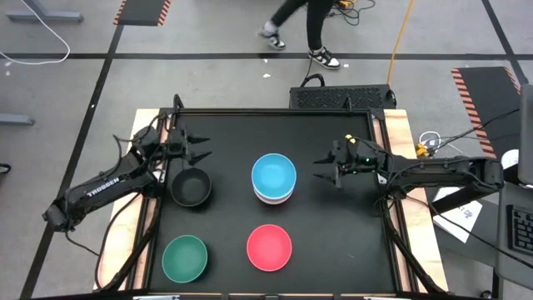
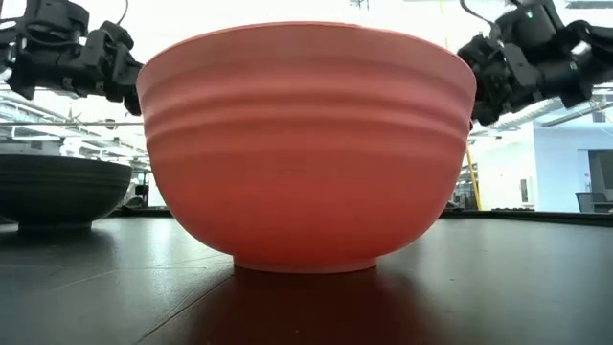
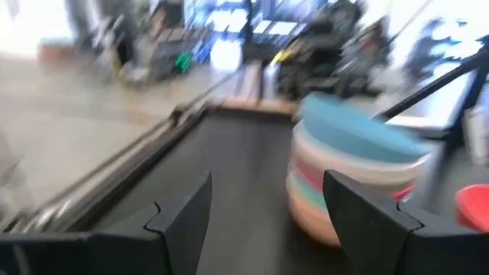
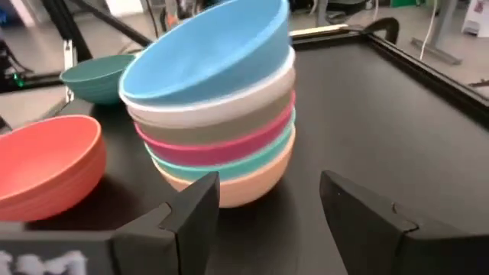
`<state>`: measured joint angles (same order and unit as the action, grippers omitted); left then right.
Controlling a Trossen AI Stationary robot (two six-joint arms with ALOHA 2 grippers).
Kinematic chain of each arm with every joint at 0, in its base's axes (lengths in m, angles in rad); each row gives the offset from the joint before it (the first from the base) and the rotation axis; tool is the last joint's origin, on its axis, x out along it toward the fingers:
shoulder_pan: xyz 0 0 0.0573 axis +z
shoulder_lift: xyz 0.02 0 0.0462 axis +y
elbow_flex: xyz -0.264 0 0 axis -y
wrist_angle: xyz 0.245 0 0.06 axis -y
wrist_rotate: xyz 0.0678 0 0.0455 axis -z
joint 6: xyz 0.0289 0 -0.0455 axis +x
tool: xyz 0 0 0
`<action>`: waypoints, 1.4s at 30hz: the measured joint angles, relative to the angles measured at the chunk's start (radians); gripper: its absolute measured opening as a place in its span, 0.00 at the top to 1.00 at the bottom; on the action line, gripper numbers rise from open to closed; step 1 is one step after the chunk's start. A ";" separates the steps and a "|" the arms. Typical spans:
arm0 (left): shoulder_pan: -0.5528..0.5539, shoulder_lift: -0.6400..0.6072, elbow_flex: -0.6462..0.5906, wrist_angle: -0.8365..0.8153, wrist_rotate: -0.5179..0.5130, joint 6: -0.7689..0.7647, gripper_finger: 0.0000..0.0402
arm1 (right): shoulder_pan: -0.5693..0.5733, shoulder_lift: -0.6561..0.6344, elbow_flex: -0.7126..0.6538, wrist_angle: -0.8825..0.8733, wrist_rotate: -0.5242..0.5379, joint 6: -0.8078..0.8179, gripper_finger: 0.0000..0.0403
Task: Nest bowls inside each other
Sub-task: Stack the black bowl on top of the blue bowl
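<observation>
A stack of nested bowls (image 1: 274,179), blue on top, sits mid-surface (image 1: 350,242), with the black bowl (image 1: 191,187), green bowl (image 1: 184,257) and red bowl (image 1: 269,247) standing apart around it. The left end effector (image 1: 198,145) hovers spread and empty near the black bowl. The right end effector (image 1: 322,167), also spread and empty, hangs just beside the stack.

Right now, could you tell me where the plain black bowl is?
In the high view, the black bowl sits left of centre, just below the open left gripper, above the green bowl.
</observation>
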<state>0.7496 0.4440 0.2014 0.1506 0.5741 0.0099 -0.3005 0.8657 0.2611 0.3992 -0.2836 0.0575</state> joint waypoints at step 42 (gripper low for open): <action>-0.049 0.410 0.629 -1.249 -0.216 0.244 0.36 | -0.059 0.002 -0.243 0.375 -0.139 0.025 0.46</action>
<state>0.7011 0.8542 0.8309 -1.0989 0.3580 0.2541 -0.3595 0.8680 0.0177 0.7738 -0.4225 0.0822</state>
